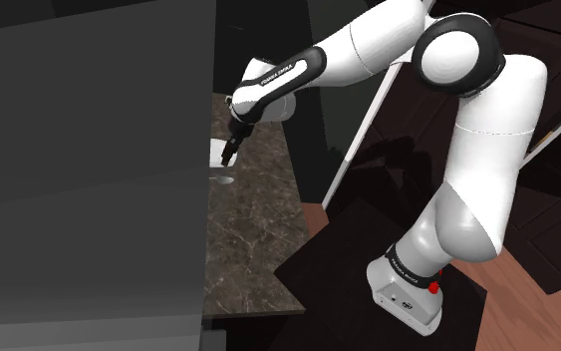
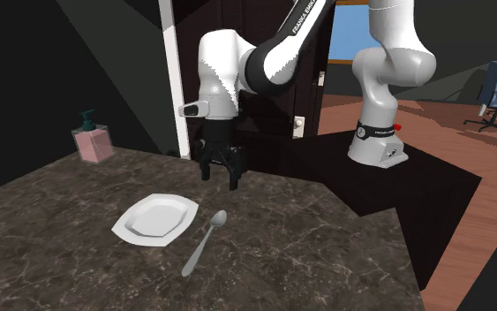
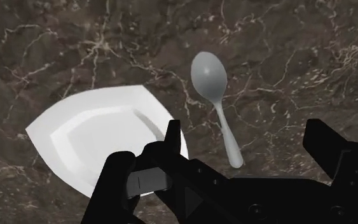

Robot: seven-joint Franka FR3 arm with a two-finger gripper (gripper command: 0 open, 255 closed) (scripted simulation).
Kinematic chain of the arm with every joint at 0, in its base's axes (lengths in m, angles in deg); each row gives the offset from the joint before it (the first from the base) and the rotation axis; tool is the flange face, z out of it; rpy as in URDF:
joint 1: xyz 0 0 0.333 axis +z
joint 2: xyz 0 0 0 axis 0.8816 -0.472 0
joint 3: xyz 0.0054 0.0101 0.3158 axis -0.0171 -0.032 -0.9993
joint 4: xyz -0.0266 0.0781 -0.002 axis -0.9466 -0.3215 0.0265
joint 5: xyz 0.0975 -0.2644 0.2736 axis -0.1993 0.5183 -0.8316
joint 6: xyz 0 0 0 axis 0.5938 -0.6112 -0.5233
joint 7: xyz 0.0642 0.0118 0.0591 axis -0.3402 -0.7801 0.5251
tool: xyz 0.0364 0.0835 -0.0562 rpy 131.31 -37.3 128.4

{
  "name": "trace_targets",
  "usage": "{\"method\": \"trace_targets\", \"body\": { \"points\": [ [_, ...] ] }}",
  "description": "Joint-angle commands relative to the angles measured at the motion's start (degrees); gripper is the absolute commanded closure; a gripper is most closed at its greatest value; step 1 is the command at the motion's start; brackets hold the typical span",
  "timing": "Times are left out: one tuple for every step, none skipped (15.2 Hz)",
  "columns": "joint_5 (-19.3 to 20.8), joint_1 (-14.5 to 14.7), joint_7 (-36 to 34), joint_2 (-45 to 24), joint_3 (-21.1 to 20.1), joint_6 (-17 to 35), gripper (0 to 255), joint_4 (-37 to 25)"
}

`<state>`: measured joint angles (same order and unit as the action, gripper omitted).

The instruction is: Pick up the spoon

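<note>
A grey spoon (image 2: 205, 240) lies flat on the dark marble countertop (image 2: 308, 238), its bowl (image 3: 209, 73) pointing toward the arm. It rests just beside a white plate (image 2: 155, 218). My black gripper (image 2: 221, 179) hangs open a little above the counter, behind the plate and spoon as seen in the second exterior view. In the wrist view the spoon's handle (image 3: 229, 141) runs toward the gap between my fingers, and the gripper (image 3: 246, 130) holds nothing. The plate (image 3: 101, 143) lies beside the left finger (image 3: 174, 137). In the shoulder view the gripper (image 1: 230, 152) points down at the counter.
A pink soap dispenser (image 2: 92, 140) stands at the counter's back left in the second exterior view. A large dark panel (image 1: 89, 179) hides most of the counter in the shoulder view. The counter edge (image 2: 387, 238) drops to a wooden floor (image 2: 493, 203). A white post (image 2: 174, 79) rises behind the gripper.
</note>
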<state>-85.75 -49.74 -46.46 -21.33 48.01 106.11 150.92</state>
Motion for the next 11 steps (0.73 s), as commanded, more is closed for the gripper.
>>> {"method": "trace_targets", "body": {
  "points": [
    [-0.47,0.14,1.01,-3.80,-0.99,0.56,0,-3.55],
    [-0.60,0.19,1.49,-5.85,-1.43,0.75,0,-5.56],
    [-0.67,0.26,1.91,-7.91,-1.87,0.87,0,-7.63],
    [-0.68,0.35,2.30,-9.97,-2.28,0.93,0,-9.78],
    [-0.65,0.47,2.64,-12.05,-2.67,0.93,0,-12.00],
    [-0.56,0.61,2.95,-14.14,-3.04,0.87,0,-14.30],
    [-0.44,0.77,3.23,-16.24,-3.39,0.75,0,-16.68],
    [-0.41,0.81,3.28,-16.65,-3.45,0.71,0,-17.16],
    [-0.50,0.76,3.44,-17.24,-3.54,1.16,0,-17.29],
    [-0.58,0.72,3.60,-17.84,-3.62,1.60,0,-17.44],
    [-0.67,0.67,3.76,-18.44,-3.71,2.04,0,-17.59]
  ]
}}
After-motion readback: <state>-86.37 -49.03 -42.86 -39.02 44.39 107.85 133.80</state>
